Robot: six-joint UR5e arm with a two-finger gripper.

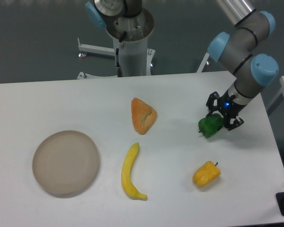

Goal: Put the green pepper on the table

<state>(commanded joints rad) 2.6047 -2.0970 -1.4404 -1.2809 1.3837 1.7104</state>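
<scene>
The green pepper is glossy and lumpy and sits low over the white table at the right side. My gripper comes in from the upper right, and its black fingers sit on either side of the pepper's right end, shut on it. Whether the pepper rests on the tabletop or hangs just above it is unclear from this view.
A yellow-orange pepper lies below the green one, nearer the front edge. A banana and an orange wedge-shaped piece lie mid-table. A round beige plate sits at the left. The arm's base column stands behind the table.
</scene>
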